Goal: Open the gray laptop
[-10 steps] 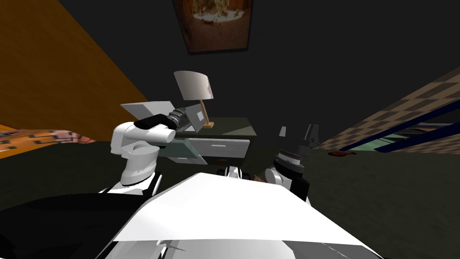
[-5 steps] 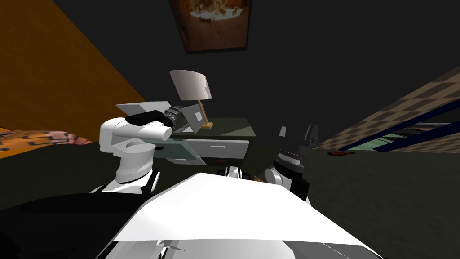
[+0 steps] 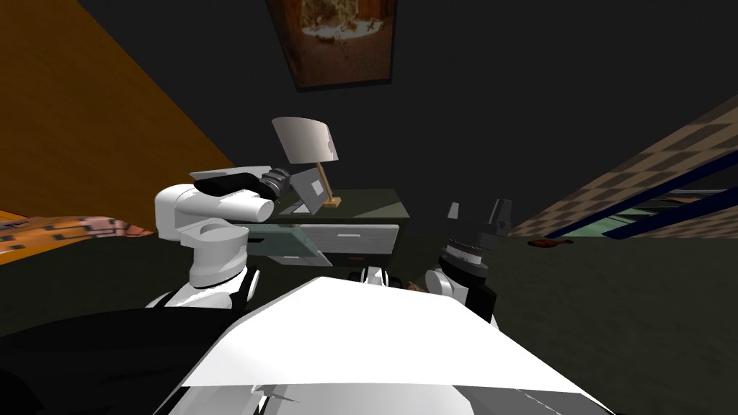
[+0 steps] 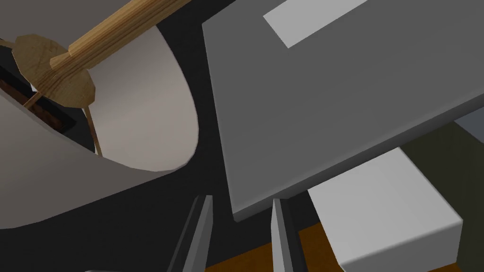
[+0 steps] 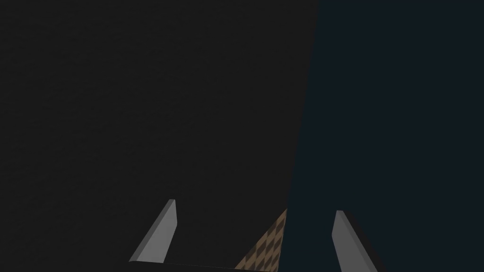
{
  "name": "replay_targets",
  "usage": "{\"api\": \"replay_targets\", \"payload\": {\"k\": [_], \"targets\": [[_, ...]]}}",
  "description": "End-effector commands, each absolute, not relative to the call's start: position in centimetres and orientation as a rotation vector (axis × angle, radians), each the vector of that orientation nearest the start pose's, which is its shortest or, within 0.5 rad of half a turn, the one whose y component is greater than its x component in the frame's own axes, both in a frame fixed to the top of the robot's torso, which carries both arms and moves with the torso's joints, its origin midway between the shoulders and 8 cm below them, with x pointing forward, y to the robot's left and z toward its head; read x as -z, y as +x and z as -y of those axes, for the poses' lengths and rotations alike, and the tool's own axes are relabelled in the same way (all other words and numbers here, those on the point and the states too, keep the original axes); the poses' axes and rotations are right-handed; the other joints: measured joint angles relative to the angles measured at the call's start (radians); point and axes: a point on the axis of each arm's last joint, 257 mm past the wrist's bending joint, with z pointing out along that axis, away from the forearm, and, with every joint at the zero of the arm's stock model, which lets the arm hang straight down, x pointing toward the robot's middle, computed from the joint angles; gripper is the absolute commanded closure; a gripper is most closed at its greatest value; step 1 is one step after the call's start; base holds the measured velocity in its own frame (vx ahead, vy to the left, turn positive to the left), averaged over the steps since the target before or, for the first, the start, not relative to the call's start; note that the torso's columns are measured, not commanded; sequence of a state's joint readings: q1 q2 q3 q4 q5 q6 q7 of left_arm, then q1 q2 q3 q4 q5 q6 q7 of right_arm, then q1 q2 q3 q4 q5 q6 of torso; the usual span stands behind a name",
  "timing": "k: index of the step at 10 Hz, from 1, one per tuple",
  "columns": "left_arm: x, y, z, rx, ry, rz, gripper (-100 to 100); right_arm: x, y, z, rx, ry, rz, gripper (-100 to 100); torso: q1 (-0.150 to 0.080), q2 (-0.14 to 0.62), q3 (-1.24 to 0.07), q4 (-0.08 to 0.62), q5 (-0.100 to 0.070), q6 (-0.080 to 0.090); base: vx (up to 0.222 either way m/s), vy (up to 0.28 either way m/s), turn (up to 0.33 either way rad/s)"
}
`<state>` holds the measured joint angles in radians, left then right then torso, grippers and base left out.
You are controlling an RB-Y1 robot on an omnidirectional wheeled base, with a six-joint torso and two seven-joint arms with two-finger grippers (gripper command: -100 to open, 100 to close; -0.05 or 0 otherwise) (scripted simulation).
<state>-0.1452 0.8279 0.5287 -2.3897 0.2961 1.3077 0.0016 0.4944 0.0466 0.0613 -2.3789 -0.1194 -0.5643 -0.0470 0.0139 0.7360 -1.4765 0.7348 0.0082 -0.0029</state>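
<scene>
The left gripper (image 4: 241,199) reaches over a dark cabinet (image 3: 375,204) with drawers. Its fingers are partly open at a corner of the gray laptop (image 4: 340,94), whose lid stands partly raised on the cabinet top, just beside a wooden-stemmed lamp (image 3: 306,140). Further right, the right gripper (image 3: 477,210) points upward, fingers spread wide and empty.

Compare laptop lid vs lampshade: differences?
The laptop lid is a flat mid-grey slab with a paler rectangle; the lampshade is curved, hollow and off-white. The lid stands raised at the left gripper; the lampshade sits higher, on a wooden stem. Both are above the dark nightstand.
</scene>
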Motion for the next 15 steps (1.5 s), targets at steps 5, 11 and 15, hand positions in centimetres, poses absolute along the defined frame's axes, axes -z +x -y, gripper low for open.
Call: {"api": "replay_targets", "payload": {"k": [5, 11, 15], "targets": [[-9.0, 44.5, -49.3, 0.651, -1.324, -1.163, 100, -7.9, 30.9, 27.7, -1.514, 0.647, -0.363, 0, 0.000, -0.004, -0.002, -0.003, 0.002, -0.001, -0.028, 0.076, -0.006], [-6.7, 46.1, -50.5, 0.807, -1.496, -1.093, 100, -7.9, 30.9, 27.7, -1.514, 0.647, -0.363, 0, -0.014, -0.006, -0.004, -0.003, -0.005, 0.007, -0.024, 0.069, 0.007], [-3.9, 47.4, -50.8, 0.917, -1.639, -1.050, 100, -7.9, 30.9, 27.7, -1.514, 0.647, -0.363, 0, -0.017, -0.006, -0.003, -0.005, -0.004, 0.009, -0.030, 0.062, 0.004]]}}
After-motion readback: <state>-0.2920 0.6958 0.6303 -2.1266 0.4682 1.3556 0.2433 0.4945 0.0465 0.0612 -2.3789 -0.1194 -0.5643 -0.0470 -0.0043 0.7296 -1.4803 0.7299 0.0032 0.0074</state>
